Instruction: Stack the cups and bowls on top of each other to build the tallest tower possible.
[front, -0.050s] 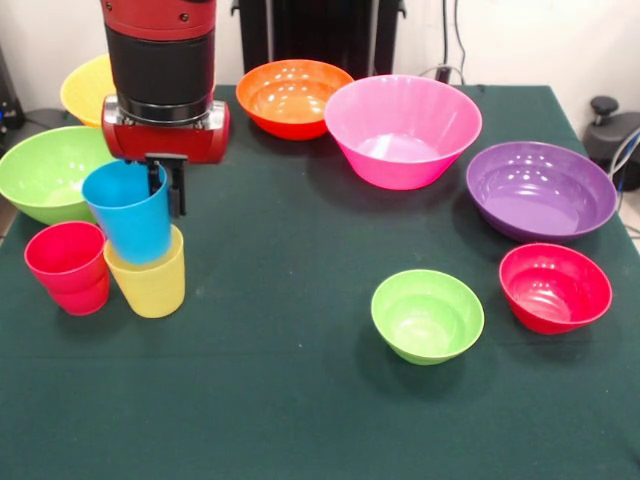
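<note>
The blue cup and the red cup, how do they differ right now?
The blue cup is held tilted, its base at the pale yellow cup's mouth; the red cup stands upright on the table. The tool is at the blue cup's rim; the red cup is untouched. Both are small, open-side up.

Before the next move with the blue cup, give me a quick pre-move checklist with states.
1. Blue cup held by the gripper: ok, one finger sits inside its rim, the cup is lifted and tilted.
2. Blue cup over the yellow cup: ok, its base is at the yellow cup's mouth.
3. Blue cup fully seated in the yellow cup: not ok, most of it is still above the rim.
4. Red cup clear of the pair: not ok, it stands right beside the yellow cup.
5. Small lime bowl free as a base: ok, empty and standing alone.
6. Large green bowl clear of the arm: cannot tell, it is close.
</note>
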